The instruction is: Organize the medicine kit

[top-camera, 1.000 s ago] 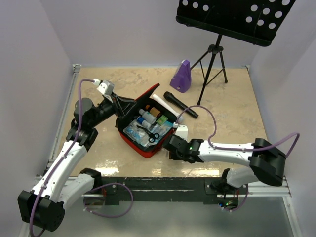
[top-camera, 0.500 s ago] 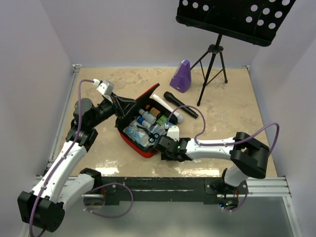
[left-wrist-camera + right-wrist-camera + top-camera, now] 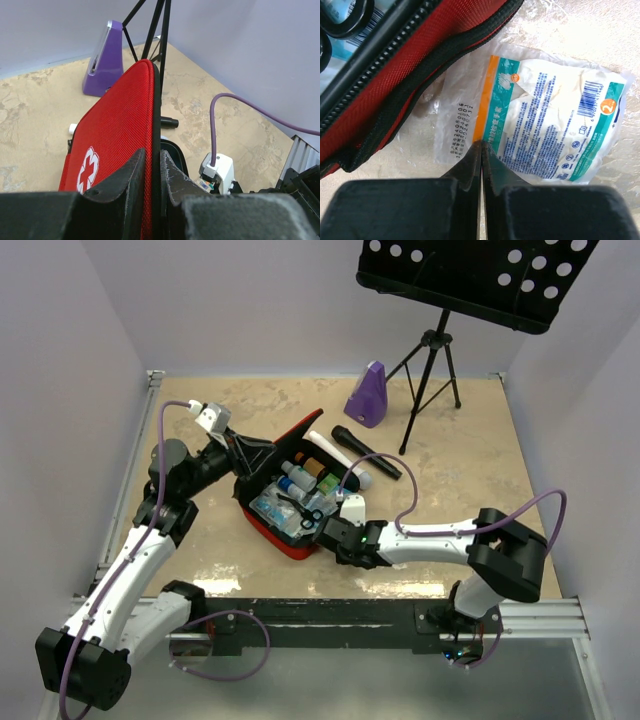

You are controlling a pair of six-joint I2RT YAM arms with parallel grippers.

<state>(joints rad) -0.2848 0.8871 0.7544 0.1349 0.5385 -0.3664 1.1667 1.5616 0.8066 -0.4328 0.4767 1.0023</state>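
Holding the lid: the left end effector (image 3: 152, 152) is clenched on the raised lid of the medicine kit (image 3: 115, 125). One finger is on the red outside and one on the black-lined inside, close to the lid's edge.
Medicine kit: lies open on the bench (image 3: 480, 480), left of the middle. Its base is flat and its lid stands up on the far-left side. A white cross emblem (image 3: 88, 169) shows on the lid's red outside.
Kit contents: small bottles (image 3: 300, 478) sit in a row at the far side. Clear-and-blue wrapped items and black-handled scissors (image 3: 310, 512) lie nearer the front.
Right arm: reaches in low from the right. The right end effector (image 3: 481, 145) is at the kit's near-right corner, its jaws pressed together with no gap.
Packet: a sealed white packet (image 3: 545, 110) with teal and orange print lies flat on the bench. It is outside the kit, just beside its red zipped wall.
Contact: the closed fingertips meet at the packet's orange-striped edge. Whether any of the wrapper is caught between them cannot be told.
Surroundings: a black microphone (image 3: 365, 450) lies just beyond the kit. A purple metronome (image 3: 367, 395) stands farther back. A black music stand (image 3: 470, 275) rises at the far right.
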